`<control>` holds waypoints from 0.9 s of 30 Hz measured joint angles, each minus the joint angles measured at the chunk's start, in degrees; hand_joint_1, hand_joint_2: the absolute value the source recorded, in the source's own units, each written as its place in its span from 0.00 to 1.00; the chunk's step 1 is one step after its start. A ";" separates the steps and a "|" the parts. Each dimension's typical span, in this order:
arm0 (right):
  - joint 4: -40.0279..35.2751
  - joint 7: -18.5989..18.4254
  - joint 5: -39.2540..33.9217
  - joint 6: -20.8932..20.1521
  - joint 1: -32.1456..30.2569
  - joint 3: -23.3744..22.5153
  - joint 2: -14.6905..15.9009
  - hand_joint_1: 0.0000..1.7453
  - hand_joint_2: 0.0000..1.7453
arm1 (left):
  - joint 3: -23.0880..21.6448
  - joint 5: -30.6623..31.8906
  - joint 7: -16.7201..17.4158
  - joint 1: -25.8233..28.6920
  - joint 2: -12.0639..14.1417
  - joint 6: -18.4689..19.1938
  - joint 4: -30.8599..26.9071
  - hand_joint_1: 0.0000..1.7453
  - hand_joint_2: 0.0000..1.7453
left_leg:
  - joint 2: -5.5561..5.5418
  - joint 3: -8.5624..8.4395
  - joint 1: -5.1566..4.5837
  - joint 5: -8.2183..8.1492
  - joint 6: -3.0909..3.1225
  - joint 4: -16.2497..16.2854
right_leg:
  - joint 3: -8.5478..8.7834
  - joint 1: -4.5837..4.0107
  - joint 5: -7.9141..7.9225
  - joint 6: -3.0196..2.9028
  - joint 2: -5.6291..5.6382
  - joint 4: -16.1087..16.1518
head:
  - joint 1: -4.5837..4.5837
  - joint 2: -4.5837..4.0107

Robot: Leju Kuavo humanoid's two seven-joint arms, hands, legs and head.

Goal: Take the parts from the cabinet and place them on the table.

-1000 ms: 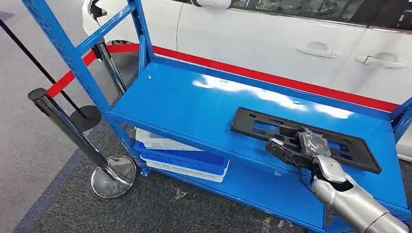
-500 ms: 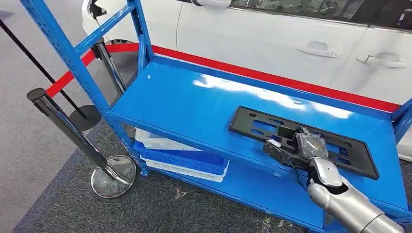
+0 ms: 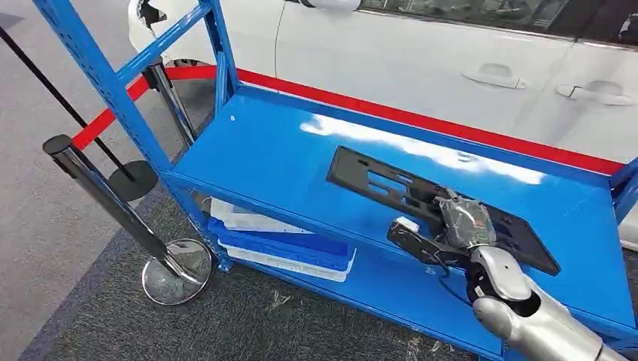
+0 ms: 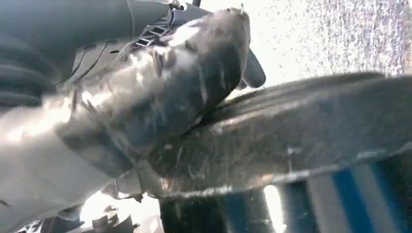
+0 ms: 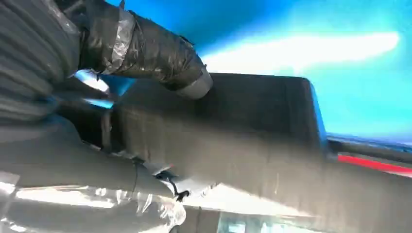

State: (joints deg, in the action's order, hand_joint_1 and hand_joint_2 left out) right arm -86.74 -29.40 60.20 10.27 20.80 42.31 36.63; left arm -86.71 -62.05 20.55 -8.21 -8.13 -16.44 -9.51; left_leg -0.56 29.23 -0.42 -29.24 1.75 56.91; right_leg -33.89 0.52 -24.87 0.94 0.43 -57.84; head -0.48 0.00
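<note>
Shifted since the earlier frames: the black plate part (image 3: 421,197) is now lying further left and more angled on the blue shelf (image 3: 286,158), its left end raised off the surface. Right hand (image 3: 444,229) is gripping the part at its near long edge, thumb over the top and dark fingers (image 3: 410,239) under the near side; right wrist view is showing the taped thumb (image 5: 145,48) pressing on the dark part (image 5: 252,141). Left hand (image 4: 145,82) is showing blurred in its wrist view, lying against a dark rounded surface; cannot tell whether it is holding anything.

Lower shelf is holding stacked shallow trays (image 3: 282,244), white and blue, contents not visible. Top shelf is giving wide bare room left and far of the part; its near edge is running just under the hand. Blue uprights (image 3: 105,83) are standing at the left corner, another cut off at the right.

White car (image 3: 451,60) is sitting beyond the shelf behind a red belt (image 3: 421,120). Chrome stanchion (image 3: 128,218) is leaning near the left corner. Right forearm is being cut off by the frame's bottom edge.
</note>
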 joint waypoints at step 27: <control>-28.38 0.92 7.91 -8.00 -4.94 -10.71 3.45 1.00 1.00 | 0.00 1.88 2.60 -0.36 0.50 1.57 0.09 0.00 1.00 | -0.03 7.38 1.38 -8.10 -1.98 15.00 | -0.27 1.12 -0.67 -1.36 -0.40 -0.71 | 0.15 0.00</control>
State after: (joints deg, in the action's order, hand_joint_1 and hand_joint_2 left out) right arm -115.12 -28.48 68.11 2.27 15.85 31.61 40.09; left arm -86.71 -60.17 23.15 -8.56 -7.63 -14.86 -9.42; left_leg -0.59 36.62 0.96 -37.34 -0.23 71.91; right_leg -34.16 1.64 -25.53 -0.42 0.03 -58.56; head -0.33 0.00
